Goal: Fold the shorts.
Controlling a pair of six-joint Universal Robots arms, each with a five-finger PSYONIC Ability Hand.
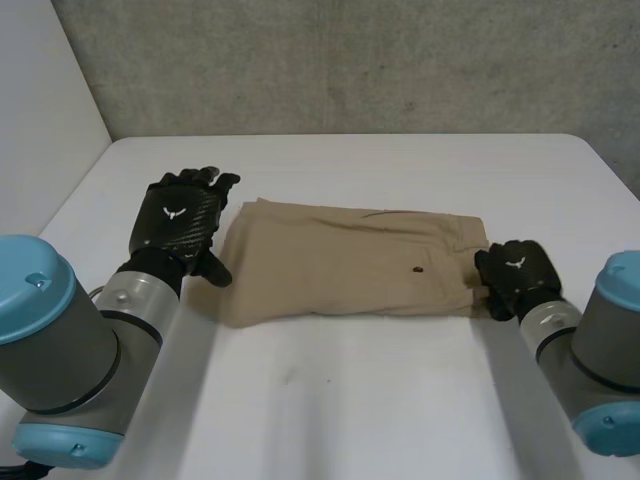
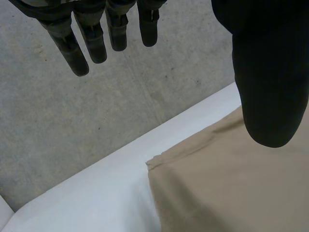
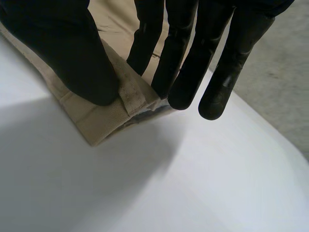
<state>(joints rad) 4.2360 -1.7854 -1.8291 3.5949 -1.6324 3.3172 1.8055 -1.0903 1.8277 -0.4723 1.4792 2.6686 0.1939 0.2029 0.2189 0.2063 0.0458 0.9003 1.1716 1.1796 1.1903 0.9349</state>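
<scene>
The tan shorts (image 1: 350, 265) lie folded flat across the middle of the white table (image 1: 400, 400), waistband to the right. My right hand (image 1: 515, 275) sits at the waistband end. In the right wrist view its thumb (image 3: 72, 63) presses on the waistband (image 3: 104, 123), and a ridge of cloth with a belt loop is pinched between the thumb and the straight fingers (image 3: 183, 72). My left hand (image 1: 180, 220) hovers by the shorts' left end, with straight fingers (image 2: 91, 38) spread and its thumb (image 2: 270, 87) above the leg hem corner (image 2: 159, 162), holding nothing.
A grey concrete wall (image 1: 350, 60) runs behind the table's far edge. Bare white tabletop lies in front of the shorts between my two arms and beyond the shorts.
</scene>
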